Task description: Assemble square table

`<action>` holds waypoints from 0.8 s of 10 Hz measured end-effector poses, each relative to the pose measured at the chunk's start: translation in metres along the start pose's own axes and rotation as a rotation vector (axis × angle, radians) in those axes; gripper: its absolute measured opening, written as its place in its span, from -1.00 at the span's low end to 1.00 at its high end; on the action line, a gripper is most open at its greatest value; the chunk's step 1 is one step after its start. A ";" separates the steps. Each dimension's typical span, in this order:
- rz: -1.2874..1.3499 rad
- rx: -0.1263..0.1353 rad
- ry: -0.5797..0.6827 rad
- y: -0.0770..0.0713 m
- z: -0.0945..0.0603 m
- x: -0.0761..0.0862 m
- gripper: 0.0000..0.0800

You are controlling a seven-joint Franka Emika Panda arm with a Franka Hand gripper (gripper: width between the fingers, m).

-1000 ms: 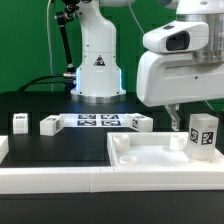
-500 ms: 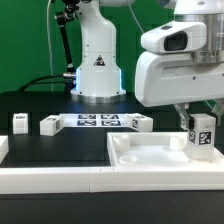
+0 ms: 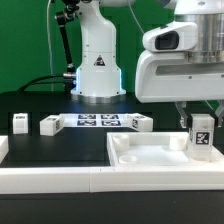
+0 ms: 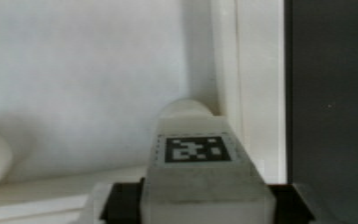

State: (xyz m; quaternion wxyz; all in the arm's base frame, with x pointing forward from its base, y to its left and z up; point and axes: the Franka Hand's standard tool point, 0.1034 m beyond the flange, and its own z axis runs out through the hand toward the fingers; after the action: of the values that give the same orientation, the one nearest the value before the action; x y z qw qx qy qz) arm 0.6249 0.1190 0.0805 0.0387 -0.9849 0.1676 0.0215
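Gripper (image 3: pixel 201 124), wide a second ago, now clamps the upright leg (image 3: pixel 201 138) on the square tabletop (image 3: pixel 150 160) beneath it, black table (image 3: pixel 60 150) alongside, green backdrop (image 3: pixel 28 40) behind.

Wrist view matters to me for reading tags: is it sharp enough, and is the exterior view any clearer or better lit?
Wrist view: soft overall; the tag on the leg is blurred, though its pattern shows; the white slab behind is nearly featureless. Exterior view: evenly lit, sharper, no strong glare; the leg shows its tag smaller and less clearly.
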 end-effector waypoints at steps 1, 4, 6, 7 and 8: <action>0.104 0.003 0.002 -0.001 0.000 0.000 -0.28; 0.388 0.005 0.005 -0.003 0.000 0.000 -0.27; 0.546 0.009 0.008 -0.003 0.001 0.001 -0.27; 0.588 0.012 0.008 -0.003 0.001 0.001 -0.27; 0.658 0.017 0.005 -0.003 0.001 0.001 -0.27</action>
State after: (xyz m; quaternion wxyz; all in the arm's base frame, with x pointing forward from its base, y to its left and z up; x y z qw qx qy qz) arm 0.6271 0.1218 0.0799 0.0377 -0.8776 0.4771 0.0291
